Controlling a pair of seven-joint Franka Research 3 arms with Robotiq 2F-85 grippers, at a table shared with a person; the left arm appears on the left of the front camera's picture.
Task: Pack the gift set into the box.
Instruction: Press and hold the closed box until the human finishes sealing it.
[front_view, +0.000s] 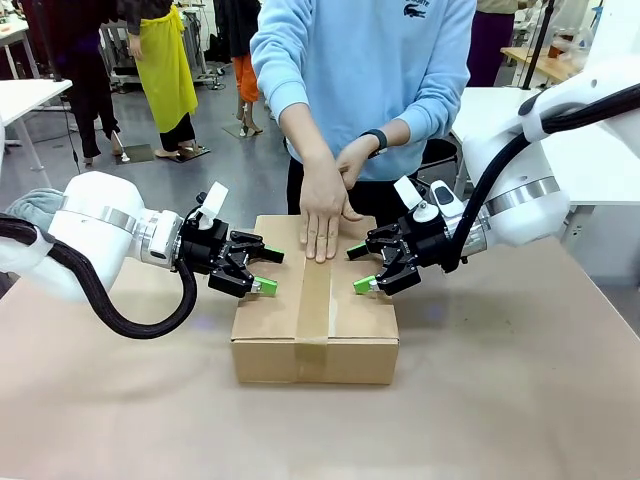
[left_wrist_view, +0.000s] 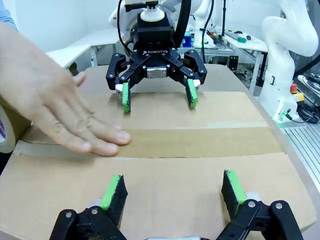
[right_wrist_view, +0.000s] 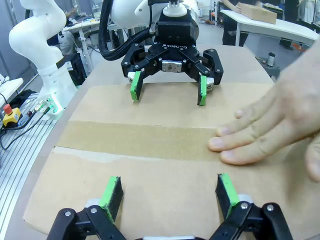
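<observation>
The brown cardboard box (front_view: 315, 320) sits on the table with its flaps closed and a strip of brown tape (front_view: 313, 300) along the middle seam. The gift set is hidden. A person's hand (front_view: 322, 215) lies flat on the tape at the far end, also seen as the hand (left_wrist_view: 55, 110) and the hand (right_wrist_view: 270, 130). My left gripper (front_view: 268, 271) is open at the box's left edge, just above the lid (left_wrist_view: 172, 190). My right gripper (front_view: 360, 268) is open at the right edge, facing it (right_wrist_view: 170, 192). Neither holds anything.
The box stands on a brown table (front_view: 520, 400) with free room in front and to both sides. What looks like a roll of tape (left_wrist_view: 7, 130) is at the box's far end by the person. White tables and other people stand farther back.
</observation>
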